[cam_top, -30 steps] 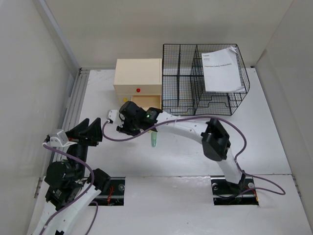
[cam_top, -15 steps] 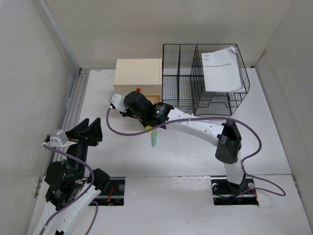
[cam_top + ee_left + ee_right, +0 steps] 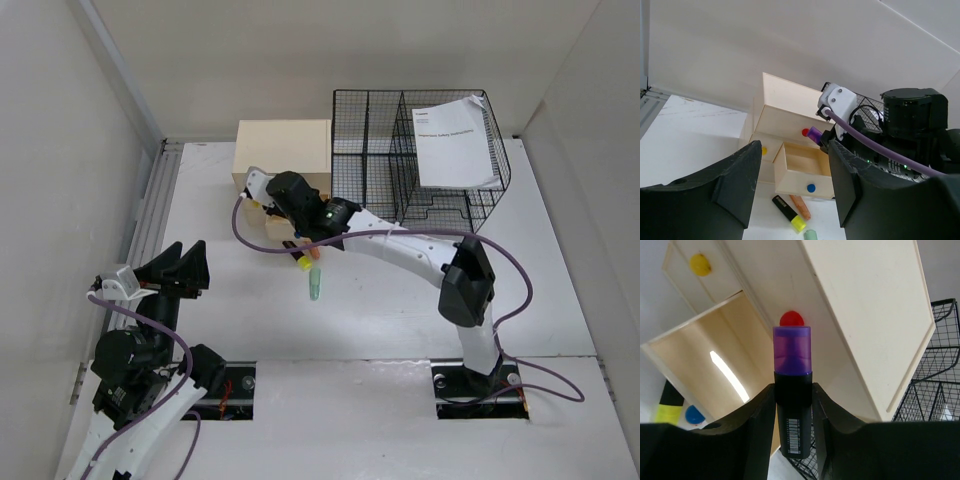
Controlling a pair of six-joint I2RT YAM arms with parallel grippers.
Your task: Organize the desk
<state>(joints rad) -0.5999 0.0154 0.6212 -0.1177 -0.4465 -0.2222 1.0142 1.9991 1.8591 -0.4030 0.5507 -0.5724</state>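
A large white matte surface (image 3: 560, 290) spread beneath both arms, carrying a cream wooden drawer box (image 3: 283, 147) at its far edge. The left claw (image 3: 792, 160) stood spread and empty, while the right claw (image 3: 792, 390) pinched a purple-capped black highlighter (image 3: 792, 352) over the box's open drawer (image 3: 715, 355).

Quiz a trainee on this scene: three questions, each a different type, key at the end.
1. True or false: the left gripper is gripping a marker.
2. Multiple choice: what colour is the cap of the highlighter held in the right gripper? A yellow, B purple, C green.
3. Fill in the blank: the open drawer has a ___ knob on its front.

Key: 1 false, its jaws stand open and empty. 2 B. 3 blue.
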